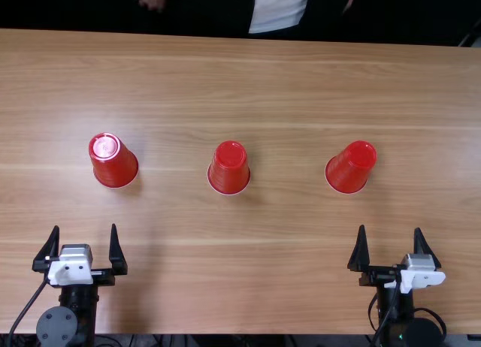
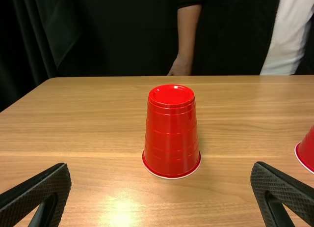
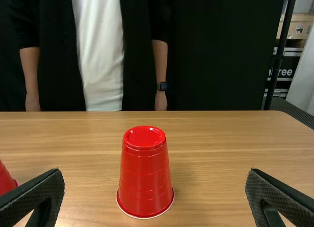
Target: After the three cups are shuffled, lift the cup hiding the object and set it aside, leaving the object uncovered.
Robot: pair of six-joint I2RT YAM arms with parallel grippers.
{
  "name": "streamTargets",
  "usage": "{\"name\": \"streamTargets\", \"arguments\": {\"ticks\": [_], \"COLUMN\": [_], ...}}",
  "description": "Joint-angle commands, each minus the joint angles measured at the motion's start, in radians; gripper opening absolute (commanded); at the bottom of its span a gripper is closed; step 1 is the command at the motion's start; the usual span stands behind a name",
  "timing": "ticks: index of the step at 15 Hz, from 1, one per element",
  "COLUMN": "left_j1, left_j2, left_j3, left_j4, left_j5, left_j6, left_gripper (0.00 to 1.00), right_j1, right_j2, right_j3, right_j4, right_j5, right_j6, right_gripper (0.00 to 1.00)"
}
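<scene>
Nearest the table's (image 1: 240,84) front edge, the left gripper (image 1: 83,245) sits well above the wood on the left side. Its two black fingers are spread wide apart, tips pointing toward the far edge, and nothing is between them. The right gripper (image 1: 388,245) sits in the matching place on the right side. Its fingers are spread about as wide, and it too has hold of nothing. Neither gripper touches a cup.

Beyond the grippers, three red plastic cups stand in a row across the middle of the table. All are upside down, with their rims flat on the wood, and they are well apart from one another.

The left cup (image 1: 113,161) stands a little beyond the left gripper and roughly in line with it. In the left wrist view it appears upright and centred between that gripper's fingers (image 2: 171,131).

The middle cup (image 1: 228,167) stands near the table's centre line, between the two arms and in line with neither.

The right cup (image 1: 350,167) stands beyond the right gripper, slightly toward the middle. In the right wrist view it sits between that gripper's fingers (image 3: 144,173).

Which cup covers the object cannot be told.

Past the row, bare wood runs to the far edge.
</scene>
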Motion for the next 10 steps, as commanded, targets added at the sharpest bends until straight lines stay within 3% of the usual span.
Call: {"name": "streamTargets", "arguments": {"ticks": [1, 10], "left_j1": [0.013, 0.012], "left_j2": [-0.006, -0.006], "left_j3": [-0.019, -0.019], "left_j4": [-0.024, -0.024], "left_j5": [-0.003, -0.001], "left_j6": [0.008, 0.012], "left_gripper": [1.0, 1.0], "right_j1": [-0.006, -0.007], "right_j2": [-0.006, -0.006], "right_j3": [-0.009, -0.012], "right_j4": [0.006, 0.0], "right_j5": [0.004, -0.002], "right_j6": [0.003, -0.004], "right_gripper": [1.0, 1.0]}}
